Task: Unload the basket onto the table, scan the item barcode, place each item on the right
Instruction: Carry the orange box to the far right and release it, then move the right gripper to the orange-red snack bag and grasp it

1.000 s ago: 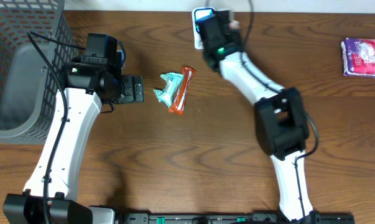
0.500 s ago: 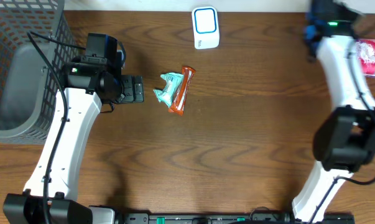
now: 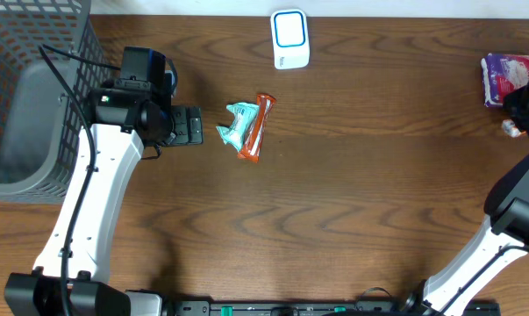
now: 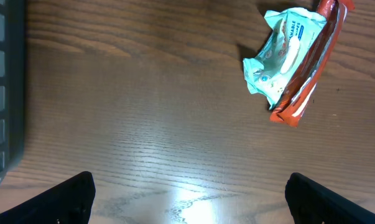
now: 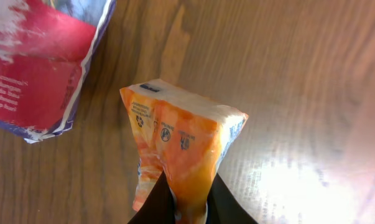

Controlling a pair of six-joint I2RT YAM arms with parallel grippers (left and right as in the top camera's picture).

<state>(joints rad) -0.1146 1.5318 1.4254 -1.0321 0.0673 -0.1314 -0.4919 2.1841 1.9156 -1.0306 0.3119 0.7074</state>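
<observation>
Orange packet pinched in right gripper beside red-purple pack; left gripper spread near teal wrapper

You are in a robot test room, and it is made up like a shop till. A brown wood table has two white and black robot arms rising from its near edge, the left arm and the right arm. That tells you it is a lab. A grey basket, like one you carry in a shop, stands at the left end. A small white scanner with a blue ring lies at the far edge. Small shop goods lie about: a teal pack touching a red pack in the middle, a purple pack at the right end, and an orange pack near it.
</observation>
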